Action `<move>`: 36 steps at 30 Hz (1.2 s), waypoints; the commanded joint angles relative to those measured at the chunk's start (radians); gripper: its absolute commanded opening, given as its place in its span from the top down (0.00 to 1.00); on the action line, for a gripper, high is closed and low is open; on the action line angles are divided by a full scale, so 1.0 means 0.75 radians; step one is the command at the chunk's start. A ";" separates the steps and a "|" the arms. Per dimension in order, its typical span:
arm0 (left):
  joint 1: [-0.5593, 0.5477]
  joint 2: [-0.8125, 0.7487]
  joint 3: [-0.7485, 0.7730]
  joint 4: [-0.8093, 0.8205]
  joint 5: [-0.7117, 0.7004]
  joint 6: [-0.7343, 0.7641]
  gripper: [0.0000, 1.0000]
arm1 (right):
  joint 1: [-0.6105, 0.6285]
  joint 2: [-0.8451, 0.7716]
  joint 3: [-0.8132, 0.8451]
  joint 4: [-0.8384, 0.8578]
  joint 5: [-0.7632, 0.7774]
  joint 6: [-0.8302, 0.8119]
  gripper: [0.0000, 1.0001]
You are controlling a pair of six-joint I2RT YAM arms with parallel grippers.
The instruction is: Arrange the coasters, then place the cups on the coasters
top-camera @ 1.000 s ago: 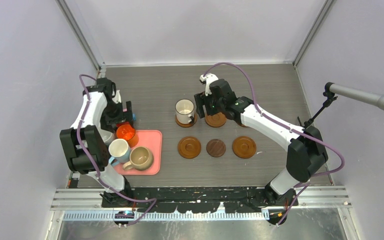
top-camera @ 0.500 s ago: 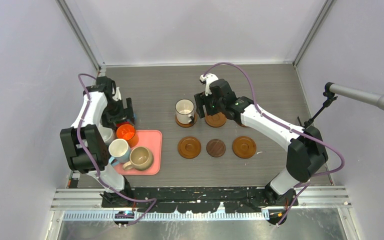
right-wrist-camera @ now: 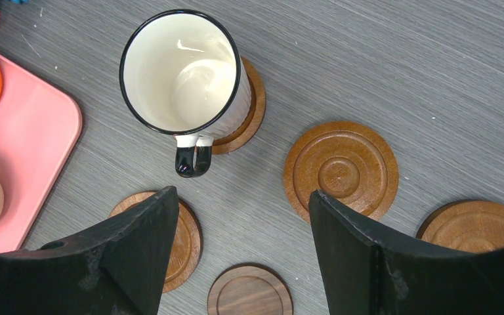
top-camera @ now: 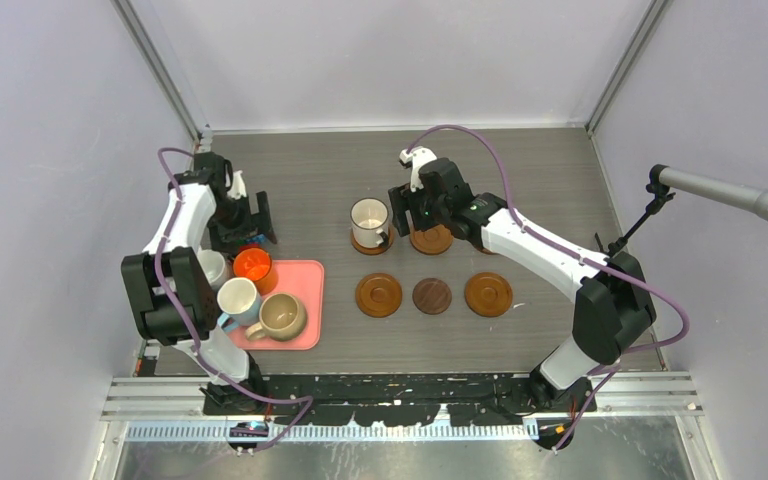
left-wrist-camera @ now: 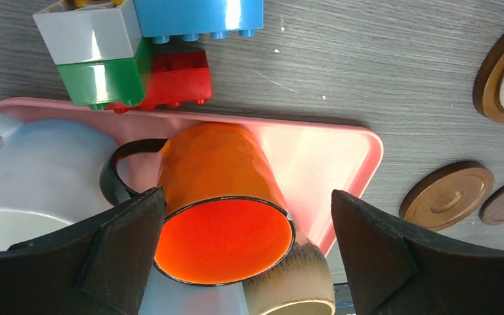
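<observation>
On the pink tray [top-camera: 305,285] stands an orange cup [left-wrist-camera: 223,230], seen between the wide-apart fingers of my open left gripper [left-wrist-camera: 246,252]; the left finger [left-wrist-camera: 121,252] is close to its rim. A white cup [left-wrist-camera: 33,177] and a tan cup [left-wrist-camera: 295,289] crowd it. From above I see the left gripper [top-camera: 250,235] just behind the orange cup [top-camera: 253,264]. Another white cup [right-wrist-camera: 180,72] sits on a coaster [right-wrist-camera: 252,108]. My right gripper [right-wrist-camera: 243,249] hangs open and empty over bare table among several coasters, one dark [right-wrist-camera: 249,292].
Toy blocks [left-wrist-camera: 138,59] lie just behind the tray. A light blue cup [top-camera: 237,298] and the tan cup [top-camera: 280,316] fill the tray's near part. A microphone on a stand [top-camera: 720,190] reaches in from the right. Walls enclose the table on three sides.
My left gripper has shifted slightly and turned behind the orange cup. The right arm and the cups and coasters have not moved.
</observation>
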 commanded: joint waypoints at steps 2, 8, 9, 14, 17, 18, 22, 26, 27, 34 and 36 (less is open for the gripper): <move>-0.007 -0.101 0.030 -0.022 -0.118 -0.022 0.00 | -0.004 -0.050 -0.001 0.039 0.001 0.007 0.23; -0.007 -0.204 -0.010 -0.061 -0.234 -0.072 0.00 | -0.005 -0.034 0.011 0.039 -0.009 0.019 0.23; -0.007 -0.197 -0.012 -0.080 -0.237 -0.067 0.00 | -0.004 -0.032 0.013 0.039 -0.011 0.021 0.23; -0.007 -0.154 -0.036 -0.119 -0.222 -0.103 0.00 | -0.005 -0.034 0.015 0.035 -0.008 0.019 0.23; -0.006 -0.145 -0.056 -0.109 -0.188 -0.129 0.00 | -0.005 -0.038 0.009 0.035 -0.002 0.014 0.23; -0.007 -0.144 -0.066 -0.103 -0.172 -0.135 0.00 | -0.006 -0.040 0.008 0.035 -0.001 0.012 0.23; -0.009 -0.133 -0.097 -0.091 -0.156 -0.162 0.00 | -0.008 -0.036 0.004 0.035 -0.001 0.008 0.23; -0.008 -0.104 -0.116 -0.064 -0.177 -0.175 0.00 | -0.011 -0.029 0.011 0.034 -0.008 0.017 0.23; -0.009 -0.097 -0.116 -0.054 -0.173 -0.178 0.00 | -0.010 -0.026 0.012 0.035 -0.008 0.016 0.23; -0.009 -0.050 -0.099 0.059 -0.126 -0.173 0.00 | -0.010 -0.027 0.009 0.035 -0.019 0.018 0.22; -0.009 -0.036 -0.093 0.087 -0.116 -0.156 0.00 | -0.011 -0.032 0.004 0.034 -0.021 0.016 0.22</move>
